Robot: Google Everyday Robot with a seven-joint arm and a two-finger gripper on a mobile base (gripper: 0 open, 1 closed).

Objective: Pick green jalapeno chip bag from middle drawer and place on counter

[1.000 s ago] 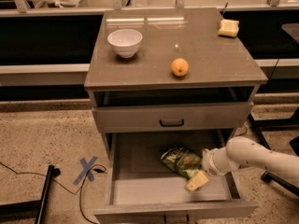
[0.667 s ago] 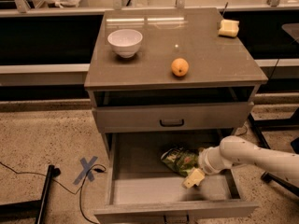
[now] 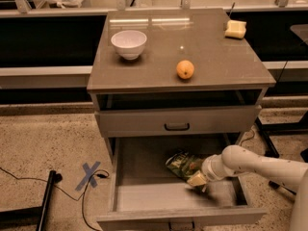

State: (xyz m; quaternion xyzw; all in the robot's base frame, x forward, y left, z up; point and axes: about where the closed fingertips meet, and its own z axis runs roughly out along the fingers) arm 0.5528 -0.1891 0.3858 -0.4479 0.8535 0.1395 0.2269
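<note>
The green jalapeno chip bag (image 3: 182, 164) lies on the floor of the open middle drawer (image 3: 144, 196), towards its right side. My gripper (image 3: 198, 179) reaches in from the right on a white arm and sits low at the bag's right end, touching or overlapping it. The counter (image 3: 159, 52) tops the grey cabinet above the drawer.
On the counter stand a white bowl (image 3: 128, 43), a round orange fruit (image 3: 185, 69) and a yellow sponge-like block (image 3: 235, 29). A shut drawer with a black loop handle (image 3: 176, 126) is above the open one. A blue tape X (image 3: 90, 175) and cables lie on the floor at left.
My gripper and arm have moved left, closer onto the bag's right end. The bag has stayed in place in the drawer.
</note>
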